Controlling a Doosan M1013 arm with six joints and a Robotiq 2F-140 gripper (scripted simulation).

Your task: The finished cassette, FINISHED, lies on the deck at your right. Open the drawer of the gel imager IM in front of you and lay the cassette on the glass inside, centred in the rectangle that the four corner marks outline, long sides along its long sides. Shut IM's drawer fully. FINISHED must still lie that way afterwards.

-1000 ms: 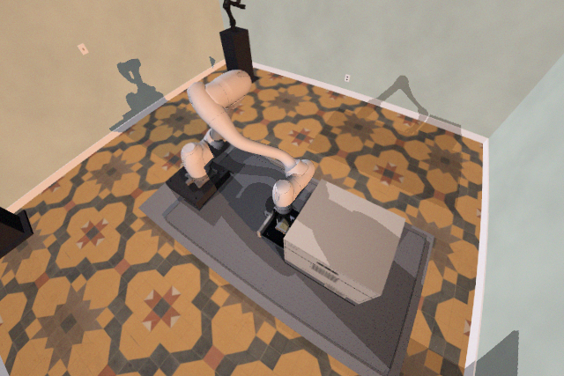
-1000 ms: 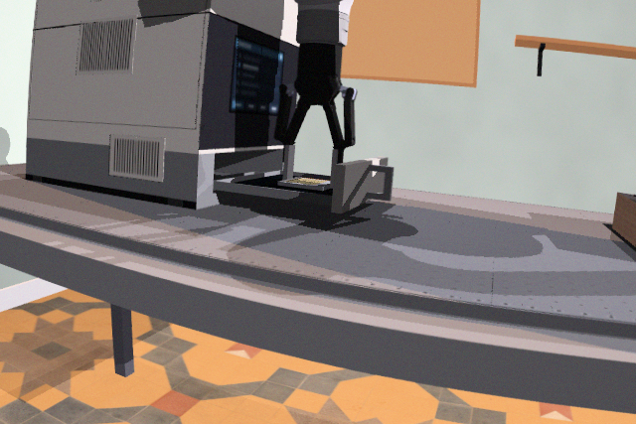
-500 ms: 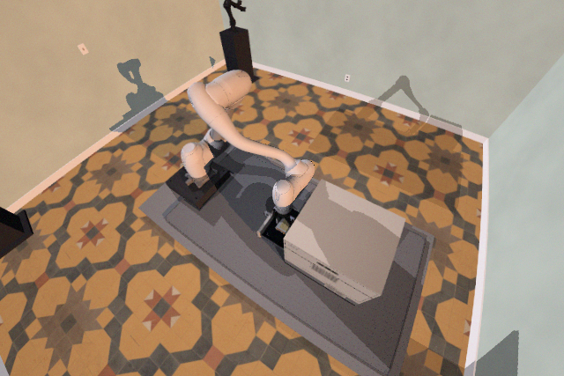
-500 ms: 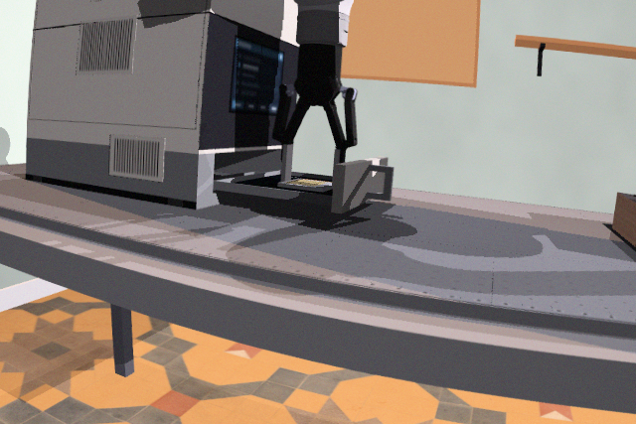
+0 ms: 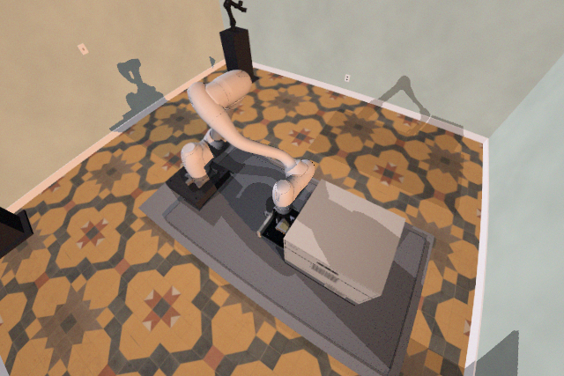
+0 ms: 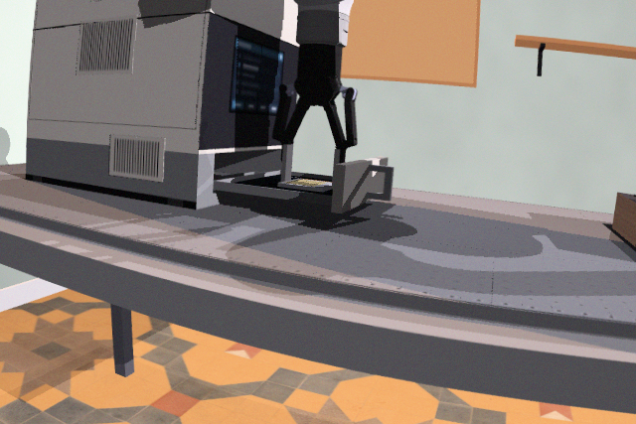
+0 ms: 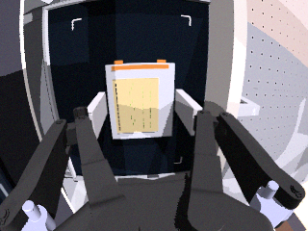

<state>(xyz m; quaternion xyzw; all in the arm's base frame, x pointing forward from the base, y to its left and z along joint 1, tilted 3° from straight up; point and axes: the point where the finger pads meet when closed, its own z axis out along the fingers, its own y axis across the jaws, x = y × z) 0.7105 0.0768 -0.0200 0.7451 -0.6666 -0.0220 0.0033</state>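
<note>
The cassette FINISHED (image 5: 282, 226) (image 6: 308, 183) (image 7: 166, 101), pale with a yellow gel window and an orange strip, lies flat in the open drawer (image 6: 352, 186) (image 7: 221, 58) of the gel imager IM (image 5: 345, 235) (image 6: 117, 95). Its long sides run along those of the marked rectangle. In the wrist view it sits a little right of the rectangle's middle, towards the drawer front. Three corner marks show; the fourth is hidden by a finger. My gripper (image 6: 311, 170) (image 7: 141, 101) is open, its pale fingertips on either side of the cassette with very thin gaps.
The drawer front with its handle stands close beside one finger. The imager body (image 6: 246, 75) rises close on the other side. My arm's base stands on a dark block (image 5: 196, 194) (image 6: 624, 218) at the deck's other end.
</note>
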